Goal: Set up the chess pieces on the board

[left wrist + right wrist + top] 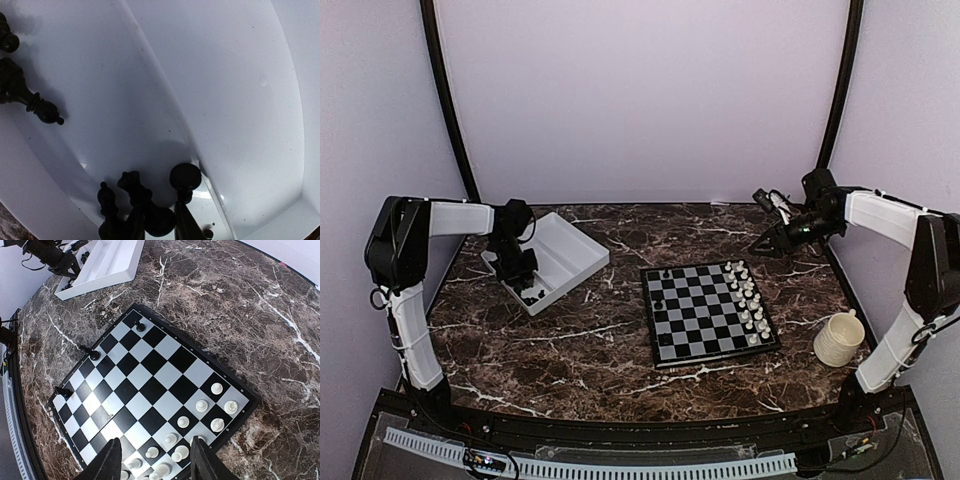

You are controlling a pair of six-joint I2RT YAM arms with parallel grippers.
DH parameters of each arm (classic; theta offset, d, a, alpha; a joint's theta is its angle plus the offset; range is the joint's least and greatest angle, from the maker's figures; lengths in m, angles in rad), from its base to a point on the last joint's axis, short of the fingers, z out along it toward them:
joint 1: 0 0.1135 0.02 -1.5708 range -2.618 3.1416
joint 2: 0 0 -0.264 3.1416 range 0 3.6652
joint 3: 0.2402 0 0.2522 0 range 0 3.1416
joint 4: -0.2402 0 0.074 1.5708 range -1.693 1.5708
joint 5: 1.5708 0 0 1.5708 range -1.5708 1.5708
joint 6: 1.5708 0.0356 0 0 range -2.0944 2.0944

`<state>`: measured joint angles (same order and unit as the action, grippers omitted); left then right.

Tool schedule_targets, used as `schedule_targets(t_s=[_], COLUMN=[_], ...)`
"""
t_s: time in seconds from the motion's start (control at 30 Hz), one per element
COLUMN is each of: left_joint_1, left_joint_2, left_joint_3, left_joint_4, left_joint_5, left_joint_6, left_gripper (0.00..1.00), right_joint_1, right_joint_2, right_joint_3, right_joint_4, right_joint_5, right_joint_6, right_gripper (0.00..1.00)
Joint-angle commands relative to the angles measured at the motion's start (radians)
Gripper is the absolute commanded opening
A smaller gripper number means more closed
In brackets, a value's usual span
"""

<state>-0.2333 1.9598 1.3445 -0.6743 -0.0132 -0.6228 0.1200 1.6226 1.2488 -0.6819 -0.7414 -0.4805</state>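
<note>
The board (705,310) lies right of centre, with white chessmen (748,297) filling its right two columns. Three black chess pieces (666,272) stand along its left edge, also seen from the right wrist (92,354). More black pieces (532,295) lie in the white tray (582,250). My left gripper (525,283) is down inside that tray. Its fingers (187,225) stand close on either side of a lying black piece (150,210), dark against dark. A pawn (185,176) and a bishop (106,199) sit right beside them. My right gripper (157,465) hovers open and empty above the board (150,390).
A cream mug (839,338) stands at the right, near the board's front corner. Two more black pieces (30,100) lie further along the tray's wall (225,75). A divider ridge runs down the tray's middle. The table is dark marble (570,350).
</note>
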Motion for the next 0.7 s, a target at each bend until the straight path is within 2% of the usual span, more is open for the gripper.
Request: schedule_targets(t_s=[0.0, 0.2, 0.5, 0.67], left_joint_1=[0.011, 0.005, -0.032, -0.084], left_joint_2=[0.023, -0.051, -0.175, -0.219], left_joint_3=[0.010, -0.017, -0.047, -0.076], left_joint_4=[-0.021, -0.027, -0.039, 0.007], left_joint_5=[-0.020, -0.022, -0.019, 0.010], left_joint_6=[0.028, 0.079, 0.233, 0.339], left_gripper=[0.20, 0.16, 0.14, 0.14], right_joint_1=[0.010, 0.024, 0.063, 0.077], right_joint_2=[0.017, 0.023, 0.020, 0.001], right_joint_3=[0.025, 0.036, 0.053, 0.063], right_joint_4=[-0.006, -0.014, -0.033, -0.041], right_joint_5=[-0.007, -0.006, 0.014, 0.021], right_joint_6=[0.006, 0.006, 0.005, 0.003], right_gripper=[0.48, 0.48, 0.48, 0.48])
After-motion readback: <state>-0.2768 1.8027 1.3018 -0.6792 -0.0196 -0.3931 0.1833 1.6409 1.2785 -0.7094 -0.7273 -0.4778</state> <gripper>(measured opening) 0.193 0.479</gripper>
